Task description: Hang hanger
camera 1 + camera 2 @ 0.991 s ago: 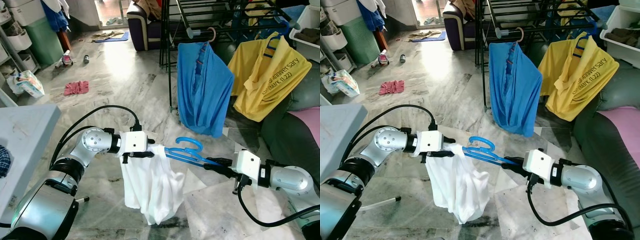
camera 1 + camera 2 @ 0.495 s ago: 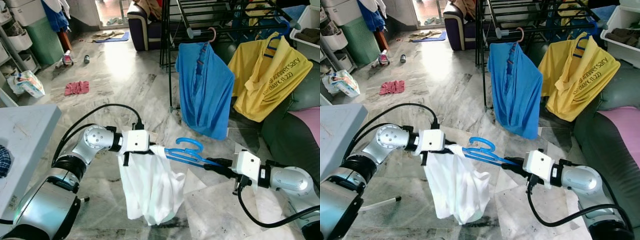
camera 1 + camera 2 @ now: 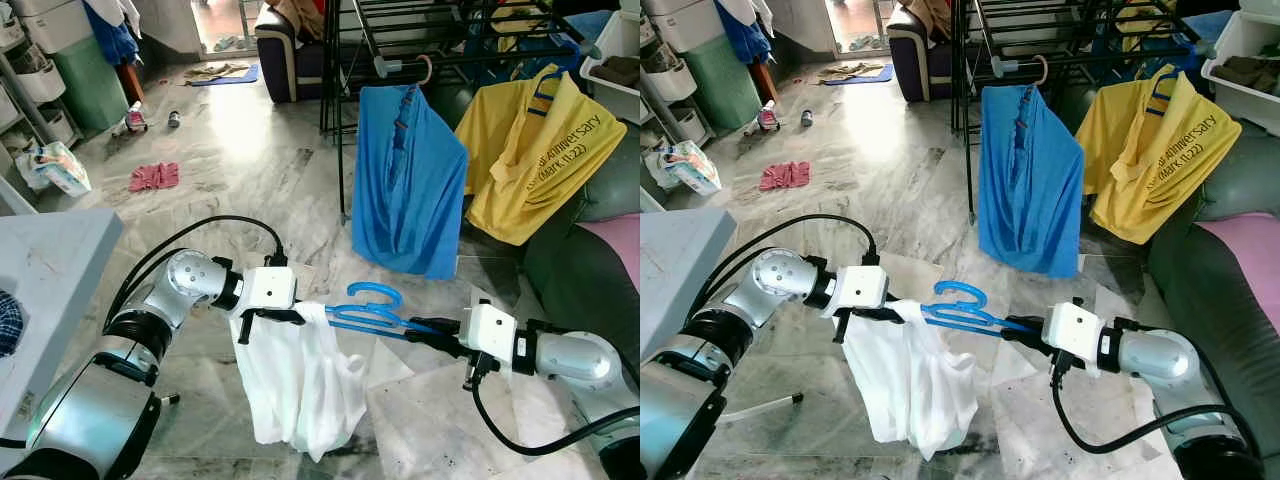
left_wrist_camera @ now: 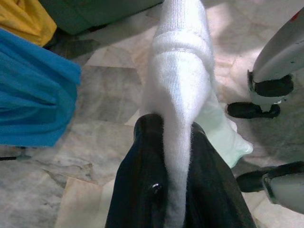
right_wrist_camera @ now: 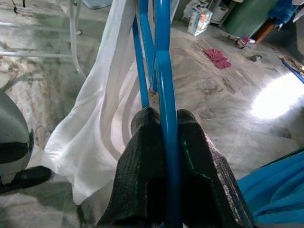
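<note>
right tool clenched on blue plastic hanger; left tool pinching white knit garment; yellow shirt reads "anniversary".

Home laundry corner: marble floor, black drying rack with blue shirt, yellow shirt, sofa, red cloth dropped on floor.

Glossy marble floor, black drying rack, dark sofa
</note>
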Controlling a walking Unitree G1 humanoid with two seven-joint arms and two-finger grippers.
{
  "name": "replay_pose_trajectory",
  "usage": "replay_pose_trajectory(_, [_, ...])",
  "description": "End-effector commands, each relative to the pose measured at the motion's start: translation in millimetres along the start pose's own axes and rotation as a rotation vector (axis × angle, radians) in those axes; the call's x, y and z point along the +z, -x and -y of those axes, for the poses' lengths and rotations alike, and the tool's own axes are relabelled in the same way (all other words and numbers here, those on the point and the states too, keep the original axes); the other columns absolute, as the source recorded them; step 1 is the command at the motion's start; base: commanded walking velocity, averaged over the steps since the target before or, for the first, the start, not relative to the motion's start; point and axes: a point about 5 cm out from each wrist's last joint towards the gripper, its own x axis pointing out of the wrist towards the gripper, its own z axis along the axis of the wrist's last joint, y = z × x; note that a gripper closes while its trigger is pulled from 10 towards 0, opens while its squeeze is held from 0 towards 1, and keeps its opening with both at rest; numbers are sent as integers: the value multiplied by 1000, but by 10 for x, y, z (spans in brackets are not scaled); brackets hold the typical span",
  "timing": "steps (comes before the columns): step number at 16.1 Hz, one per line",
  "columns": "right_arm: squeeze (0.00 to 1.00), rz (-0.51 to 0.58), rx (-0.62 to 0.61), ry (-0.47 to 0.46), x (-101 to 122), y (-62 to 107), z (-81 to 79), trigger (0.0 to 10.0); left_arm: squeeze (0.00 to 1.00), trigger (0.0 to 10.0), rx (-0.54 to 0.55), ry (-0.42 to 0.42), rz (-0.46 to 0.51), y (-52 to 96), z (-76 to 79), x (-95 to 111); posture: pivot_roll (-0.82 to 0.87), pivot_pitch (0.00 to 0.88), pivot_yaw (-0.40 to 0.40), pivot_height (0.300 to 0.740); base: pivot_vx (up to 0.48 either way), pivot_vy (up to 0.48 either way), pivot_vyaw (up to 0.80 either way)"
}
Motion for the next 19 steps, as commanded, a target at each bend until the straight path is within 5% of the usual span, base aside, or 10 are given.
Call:
replay_pose_trajectory(1, [627,31,-21,13,57,-10,74,10000,0,0,6,36,2,54,-1,-36,-43,17,79,740,0,0,0])
replay_pose_trajectory(2, [1000,31,-20,5,53,-12,74,10000,0,0,9,53,11,49,11,-46,-40,18,76,740,0,0,0])
replay_pose_trajectory(6, [1000,16,-4,-3,48,-44,144,10000,0,0,83,209,59,46,129,-200,-29,3,58,740,0,0,0])
replay_pose_trajectory(10, [1000,-22,-79,61,100,-21,355,10000,0,0,201,407,102,78,436,-491,-31,0,58,740,0,0,0])
replay_pose_trajectory(14, [1000,-57,-233,72,112,80,582,10000,0,0,311,543,126,125,667,-674,-27,0,58,740,0,0,0])
replay_pose_trajectory(15, [1000,-44,-384,43,123,39,697,10000,0,0,396,587,143,95,714,-706,3,0,32,740,0,0,0])
replay_pose_trajectory(19, [1000,-60,-614,-103,18,-165,742,10000,0,0,650,705,231,82,652,-708,24,0,20,740,0,0,0])
